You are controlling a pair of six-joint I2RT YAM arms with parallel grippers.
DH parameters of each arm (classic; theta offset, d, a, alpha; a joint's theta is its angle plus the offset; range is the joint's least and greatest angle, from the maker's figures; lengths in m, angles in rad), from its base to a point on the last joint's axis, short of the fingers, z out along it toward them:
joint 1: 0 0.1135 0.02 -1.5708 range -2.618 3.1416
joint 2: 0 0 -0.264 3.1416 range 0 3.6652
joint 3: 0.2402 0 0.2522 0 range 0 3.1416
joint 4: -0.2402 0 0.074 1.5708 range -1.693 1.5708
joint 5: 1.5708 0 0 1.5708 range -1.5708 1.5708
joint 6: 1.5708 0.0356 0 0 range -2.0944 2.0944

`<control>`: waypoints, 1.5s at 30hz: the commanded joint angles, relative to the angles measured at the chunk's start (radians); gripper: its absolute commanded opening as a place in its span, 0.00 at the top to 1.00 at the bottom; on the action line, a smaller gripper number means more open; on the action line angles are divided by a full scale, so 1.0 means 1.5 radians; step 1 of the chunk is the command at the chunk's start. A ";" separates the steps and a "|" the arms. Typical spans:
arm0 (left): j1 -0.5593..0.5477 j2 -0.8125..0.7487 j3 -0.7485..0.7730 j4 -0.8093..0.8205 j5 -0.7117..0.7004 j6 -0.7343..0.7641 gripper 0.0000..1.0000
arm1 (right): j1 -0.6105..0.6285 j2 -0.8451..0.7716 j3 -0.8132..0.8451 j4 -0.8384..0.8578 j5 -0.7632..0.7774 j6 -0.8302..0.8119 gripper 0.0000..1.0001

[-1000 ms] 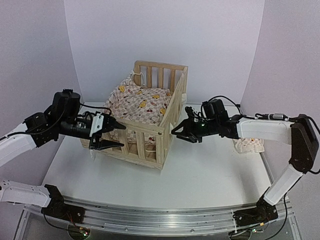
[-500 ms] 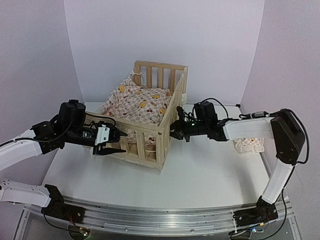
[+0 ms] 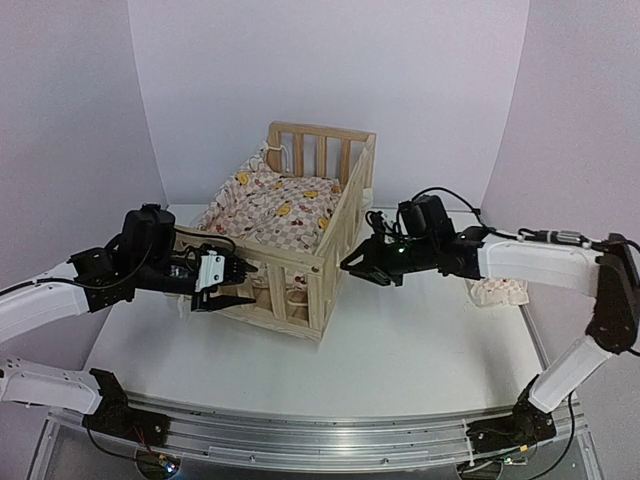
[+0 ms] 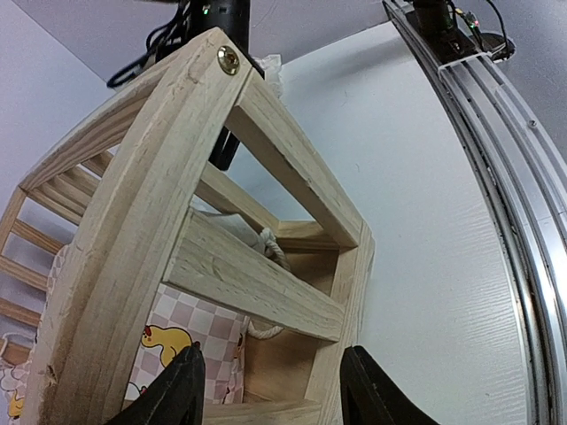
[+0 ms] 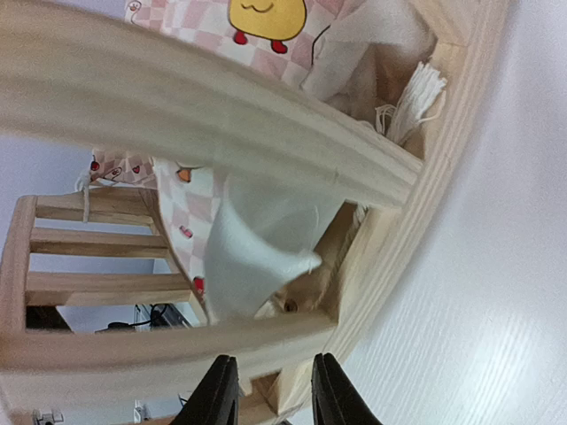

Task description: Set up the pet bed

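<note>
We've got the left gripper (image 3: pixel 232 283) with its jaws roughly half apart and nothing in them, tips right up against the near-left side rail. Its wrist view shows bare wood just ahead between the fingers (image 4: pixel 177 394). Over on the right, the right gripper (image 3: pixel 352 266) stands narrowly parted, gripping nothing we can see, just beside the near-right corner post. So the pet bed (image 3: pixel 348 210) sits squarely between the two on the table (image 3: pixel 420 350). Its long axis runs near to far, leaning a touch right, with the cushion (image 3: pixel 275 210) lying inside. We judge the left arm marginally closer. Any shift or squaring-up looks to need both sides pressing inward against each other.
</note>
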 commanded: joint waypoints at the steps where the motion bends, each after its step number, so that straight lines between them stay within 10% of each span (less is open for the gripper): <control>1: -0.003 -0.002 0.030 0.034 0.025 -0.032 0.47 | 0.013 -0.137 -0.052 -0.139 0.158 -0.023 0.69; 14: -0.002 0.085 0.254 0.043 -0.098 -0.239 0.45 | 0.124 -0.164 -0.165 0.027 0.172 0.022 0.68; 27: 0.056 0.570 0.908 -0.382 -0.057 -0.276 0.32 | 0.123 -0.190 -0.164 -0.009 0.236 0.002 0.63; 45: -0.008 0.698 0.742 -0.408 -0.134 -0.136 0.12 | 0.123 -0.230 -0.187 -0.014 0.267 0.022 0.58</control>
